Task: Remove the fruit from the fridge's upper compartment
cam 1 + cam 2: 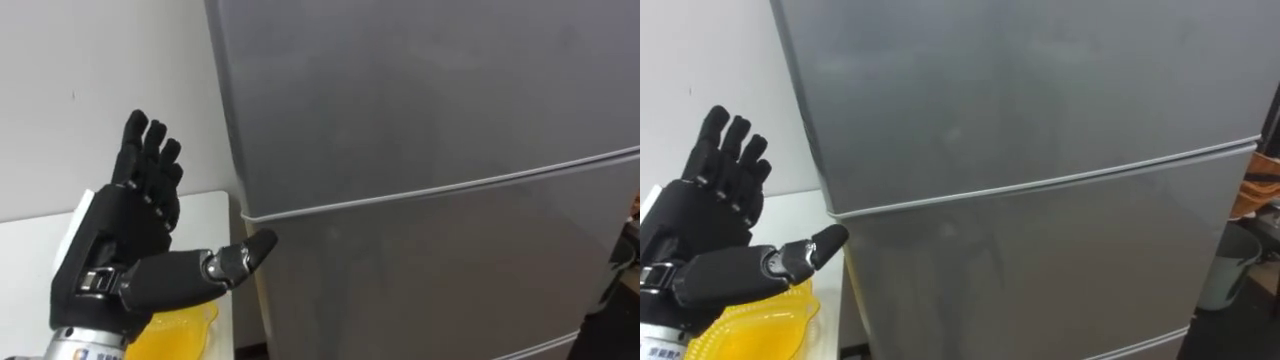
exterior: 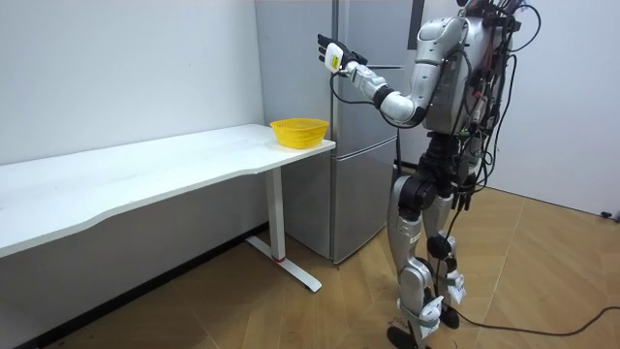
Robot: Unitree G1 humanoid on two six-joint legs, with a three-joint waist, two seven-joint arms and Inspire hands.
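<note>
Black left hand (image 1: 140,235) raised just left of tall grey metal fridge (image 1: 430,100), fingers straight, spread, empty; thumb tip near its door seam. Both fridge doors shut. Yellow plastic bowl (image 1: 180,325) on white table (image 1: 215,210) beside fridge.

A long white desk (image 2: 145,179) stands on the wood floor (image 2: 194,310). A yellow bowl (image 2: 298,132) sits at its right end.
</note>
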